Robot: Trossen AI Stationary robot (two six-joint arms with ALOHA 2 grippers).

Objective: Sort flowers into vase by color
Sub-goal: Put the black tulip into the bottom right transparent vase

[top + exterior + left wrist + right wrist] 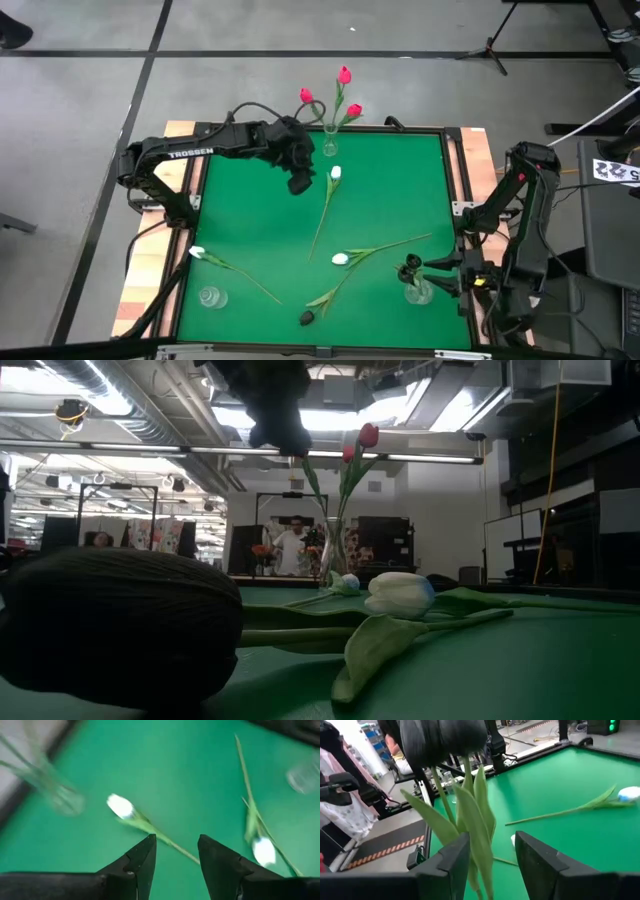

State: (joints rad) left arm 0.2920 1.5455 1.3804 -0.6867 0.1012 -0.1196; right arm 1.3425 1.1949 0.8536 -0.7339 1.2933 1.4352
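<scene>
The left end effector (300,182), fingers spread, hovers just beside a white tulip (335,174).

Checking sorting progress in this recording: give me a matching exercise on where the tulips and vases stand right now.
Things:
1. red tulips
2. white tulips
3. left vase
4. right vase

States:
A. lying flat on the mat
B. holds black tulips
C. standing in the far vase
D. empty

Pairs: 1-C, 2-A, 3-D, 4-B
</scene>
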